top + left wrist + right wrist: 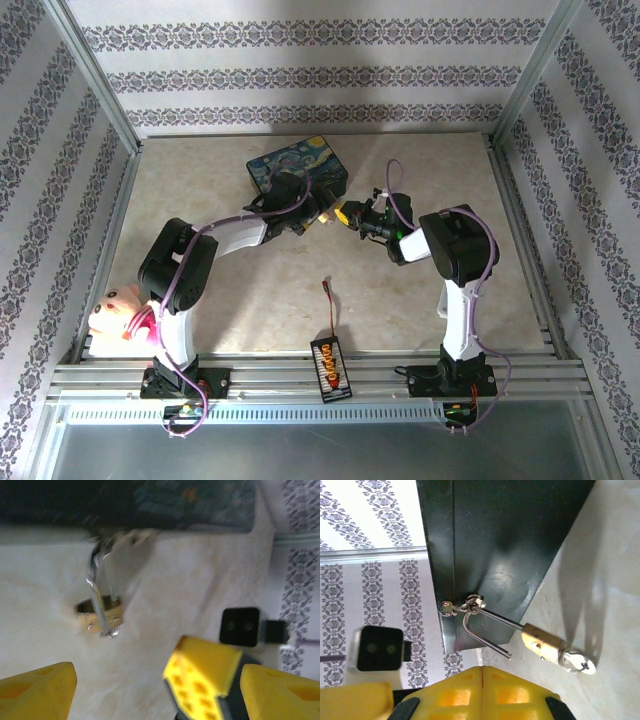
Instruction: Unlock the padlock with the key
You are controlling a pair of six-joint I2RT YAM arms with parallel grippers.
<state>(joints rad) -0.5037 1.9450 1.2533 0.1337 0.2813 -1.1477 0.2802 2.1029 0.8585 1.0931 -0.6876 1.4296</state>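
Unlocking stage: late. One leg of the shackle (485, 625) is seen free of the brass body, so the padlock (542, 642) is judged already released.
padlock position: hooked through the latch (470, 604) at the edge of the box (510, 540), with the body down at the table (250, 290), between the two arms' fingertips.
keyway end: a silvery piece (577, 661) is seated there. Whether it is the key cannot be told.
right gripper (482, 690): yellow fingers are pressed together just beside the padlock, and nothing is seen between them.
left gripper (159, 690): fingers are spread wide, nothing is held, and the padlock lies ahead of them.
next move: the shackle is probably to be swung clear and lifted off the latch. The body needs steadying, and a fine pinch is called for on a very small part.
count: one padlock, one box, two grippers, one plush toy (112, 305), and one black board (330, 365) with a red-tipped lead.
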